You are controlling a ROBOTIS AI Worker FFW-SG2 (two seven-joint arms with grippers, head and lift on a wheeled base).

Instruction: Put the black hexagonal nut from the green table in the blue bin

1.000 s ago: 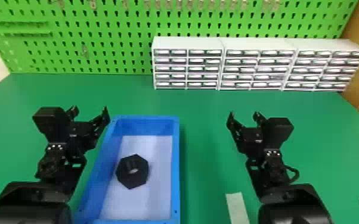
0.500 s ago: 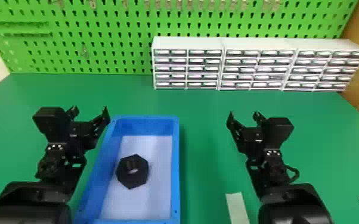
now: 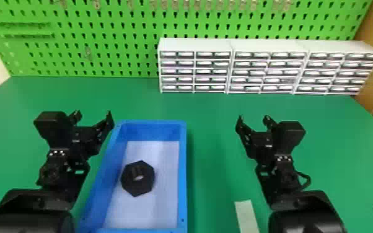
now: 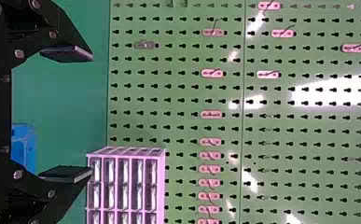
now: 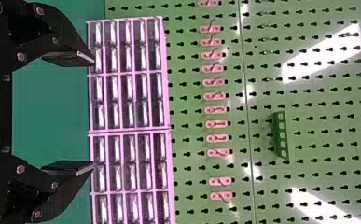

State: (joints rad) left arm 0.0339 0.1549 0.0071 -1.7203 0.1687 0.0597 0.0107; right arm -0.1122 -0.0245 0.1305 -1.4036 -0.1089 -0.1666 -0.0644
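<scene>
Head view, twelve o'clock straight ahead: the black hexagonal nut (image 3: 139,189) lies flat on the floor of the blue bin (image 3: 182,186), which meets the placing requirement. I judge that my left end effector (image 3: 93,116), at the nut's eleven o'clock, and my right end effector (image 3: 253,119), at its two o'clock, are spread to leave the bin accessible. The bin walls would limit any sideways approach. On the green table (image 3: 40,93), drawer cabinets (image 3: 195,71) stand at the bin's one o'clock, before the pegboard (image 3: 102,49); a pale strip (image 3: 246,213) lies at my right end effector's six o'clock. Left wrist view: left fingers (image 4: 68,53) apart, unloaded. Right wrist view: right fingers (image 5: 68,58) apart, likewise unloaded.
</scene>
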